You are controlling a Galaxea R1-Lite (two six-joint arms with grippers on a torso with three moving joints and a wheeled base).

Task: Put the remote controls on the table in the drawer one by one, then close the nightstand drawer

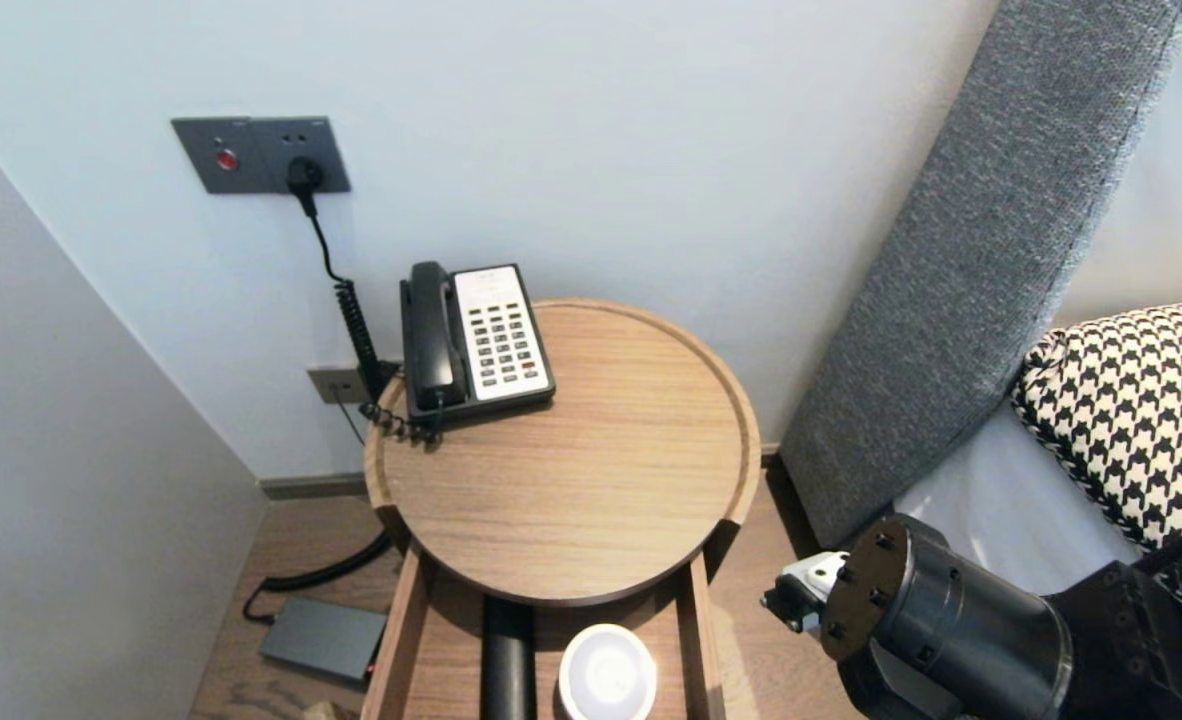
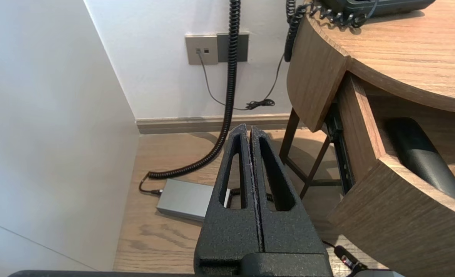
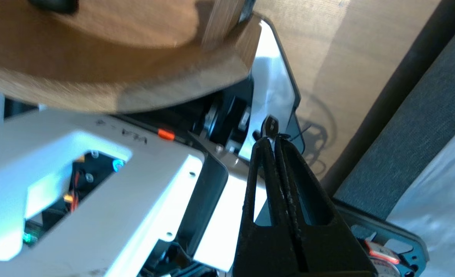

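A round wooden bedside table (image 1: 591,490) has its drawer (image 1: 398,625) pulled out. Inside the drawer lie a black cylinder (image 1: 508,660) and a white round lidded object (image 1: 607,672). My right arm (image 1: 941,620) hangs low to the right of the drawer, between table and bed. The right gripper (image 3: 272,139) is shut on a thin black cable, pointing down past the curved drawer front (image 3: 135,88) toward my own white base (image 3: 96,184). The left gripper (image 2: 248,129) is parked, shut and empty, over the floor to the left of the drawer (image 2: 397,215). It touches nothing.
A black and white desk phone (image 1: 476,340) sits at the table's back left, and a coiled cord (image 2: 229,96) hangs from the wall socket to a grey box (image 2: 185,198) on the floor. A wall runs close on the left. A grey headboard (image 1: 981,260) and a houndstooth pillow (image 1: 1141,400) stand to the right.
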